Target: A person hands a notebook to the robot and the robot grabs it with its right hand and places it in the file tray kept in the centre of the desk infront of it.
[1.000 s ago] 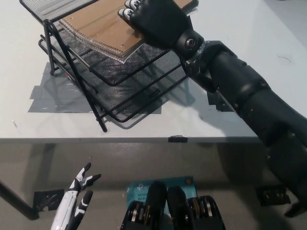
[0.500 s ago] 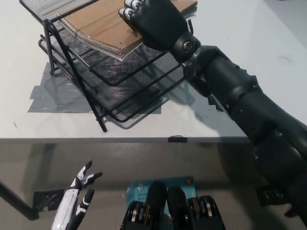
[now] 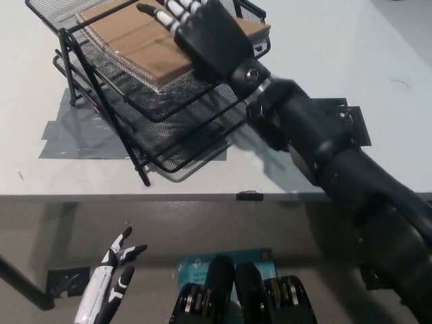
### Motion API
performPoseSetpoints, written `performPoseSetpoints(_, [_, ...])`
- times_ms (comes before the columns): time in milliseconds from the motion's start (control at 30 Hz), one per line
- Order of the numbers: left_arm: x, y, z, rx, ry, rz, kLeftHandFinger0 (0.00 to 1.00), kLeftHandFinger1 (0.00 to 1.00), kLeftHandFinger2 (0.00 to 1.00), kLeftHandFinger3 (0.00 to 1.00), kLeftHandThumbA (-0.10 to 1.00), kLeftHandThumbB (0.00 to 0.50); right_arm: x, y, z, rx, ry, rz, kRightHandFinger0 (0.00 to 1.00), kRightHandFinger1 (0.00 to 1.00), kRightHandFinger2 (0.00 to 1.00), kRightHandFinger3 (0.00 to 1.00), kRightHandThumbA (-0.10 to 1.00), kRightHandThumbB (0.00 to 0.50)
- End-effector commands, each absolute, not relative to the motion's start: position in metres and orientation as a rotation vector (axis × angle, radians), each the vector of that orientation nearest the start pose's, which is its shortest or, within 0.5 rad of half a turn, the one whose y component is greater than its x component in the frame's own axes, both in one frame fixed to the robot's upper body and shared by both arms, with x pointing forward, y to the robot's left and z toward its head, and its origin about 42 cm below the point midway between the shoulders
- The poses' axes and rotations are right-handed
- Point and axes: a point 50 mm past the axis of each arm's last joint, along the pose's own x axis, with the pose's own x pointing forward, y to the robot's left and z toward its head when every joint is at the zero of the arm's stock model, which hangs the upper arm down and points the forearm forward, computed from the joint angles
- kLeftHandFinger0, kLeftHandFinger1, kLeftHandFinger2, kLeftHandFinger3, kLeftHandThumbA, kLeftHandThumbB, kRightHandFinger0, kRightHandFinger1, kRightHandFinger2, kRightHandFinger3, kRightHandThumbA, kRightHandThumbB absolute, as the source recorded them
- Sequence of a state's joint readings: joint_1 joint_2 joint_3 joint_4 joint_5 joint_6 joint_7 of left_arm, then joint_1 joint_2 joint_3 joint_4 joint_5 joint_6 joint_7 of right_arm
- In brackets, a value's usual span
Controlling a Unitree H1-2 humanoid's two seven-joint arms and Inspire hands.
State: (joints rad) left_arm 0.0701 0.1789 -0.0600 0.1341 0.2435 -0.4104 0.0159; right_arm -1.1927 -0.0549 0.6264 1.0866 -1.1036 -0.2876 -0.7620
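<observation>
1. Head view: the brown spiral notebook (image 3: 138,44) is lying in the middle tier of the black mesh file tray (image 3: 169,115) on the white tabletop (image 3: 324,61).
2. The black right hand (image 3: 202,34) is lying flat on the cover — fingers extended, gripping nothing.
3. The white left hand (image 3: 116,266) is hanging low at lower left — fingers spread, empty.

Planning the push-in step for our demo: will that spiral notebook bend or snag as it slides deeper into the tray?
The notebook probably stays stiff: its brown cover lies flat under the right hand. Its spiral edge might catch the file tray mesh. It looks light, likely sliding easily.
</observation>
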Motion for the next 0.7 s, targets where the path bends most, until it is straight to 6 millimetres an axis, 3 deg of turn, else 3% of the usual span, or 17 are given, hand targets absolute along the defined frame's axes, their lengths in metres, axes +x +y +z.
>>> performPoseSetpoints(0, [0.26,0.257,0.085,0.434,-0.277,-0.165,0.89,0.85,0.79,1.0,1.0,0.256,0.472,-0.069,0.512,-1.277,-0.624,0.537,1.0,1.0,1.0,1.0,0.76,0.5])
performPoseSetpoints(167, [0.261,0.257,0.084,0.415,-0.28,-0.165,0.87,0.83,0.79,1.0,0.97,0.265,0.446,-0.102,0.557,-1.258,-0.541,0.599,1.0,1.0,1.0,1.0,0.77,0.5])
performPoseSetpoints(233, [0.261,0.257,0.085,0.412,-0.281,-0.168,0.88,0.83,0.8,1.0,0.95,0.27,0.442,-0.11,0.565,-1.244,-0.533,0.592,1.0,1.0,1.0,1.0,0.86,0.5])
performPoseSetpoints(267, [0.262,0.257,0.086,0.417,-0.281,-0.169,0.87,0.83,0.8,1.0,0.94,0.27,0.435,-0.121,0.573,-1.24,-0.544,0.586,1.0,1.0,1.0,1.0,1.0,0.5])
performPoseSetpoints(400, [0.263,0.256,0.086,0.416,-0.284,-0.171,0.83,0.81,0.78,1.0,0.88,0.269,0.418,-0.142,0.592,-1.226,-0.59,0.598,1.0,1.0,1.0,1.0,1.0,0.5])
performPoseSetpoints(667, [0.266,0.257,0.088,0.41,-0.259,-0.158,0.78,0.77,0.75,1.0,0.79,0.33,0.389,-0.172,0.641,-1.195,-0.632,0.687,1.0,1.0,1.0,1.0,0.98,0.5])
